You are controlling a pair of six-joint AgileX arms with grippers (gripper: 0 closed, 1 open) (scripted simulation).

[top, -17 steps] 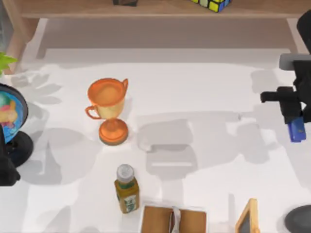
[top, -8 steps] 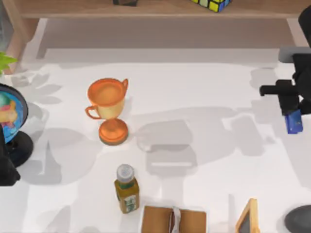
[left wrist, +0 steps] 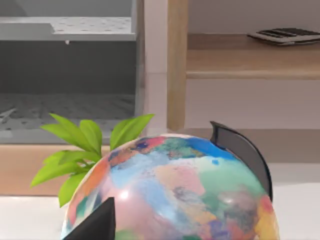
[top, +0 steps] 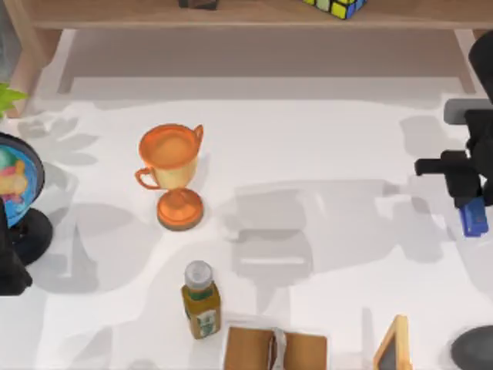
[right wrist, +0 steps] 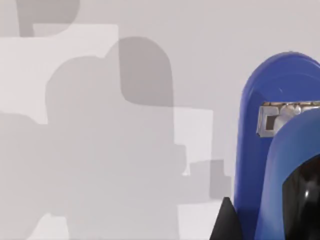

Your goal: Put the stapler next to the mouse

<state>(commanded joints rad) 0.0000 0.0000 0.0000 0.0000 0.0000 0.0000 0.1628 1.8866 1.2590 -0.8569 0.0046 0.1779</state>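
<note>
My right gripper (top: 468,199) hangs over the table's right edge, shut on the blue stapler (top: 474,217), which sticks out from it toward the front. In the right wrist view the stapler (right wrist: 277,150) hangs above bare white table, its metal staple slot showing, with one black finger (right wrist: 226,227) beside it. The mouse (top: 474,348), a dark grey dome, sits partly cut off at the front right corner, well in front of the stapler. My left arm (top: 9,266) is parked at the left edge next to the globe.
An orange trophy (top: 174,176) stands left of centre. A green bottle (top: 201,301), a brown box (top: 276,348) and a small framed board (top: 393,347) line the front. The globe (left wrist: 172,192) and a green plant (left wrist: 82,145) are at the left. A wooden shelf (top: 246,15) runs along the back.
My right gripper with the stapler first drifted toward the back, then came forward again and slightly right. The left arm has not moved.
</note>
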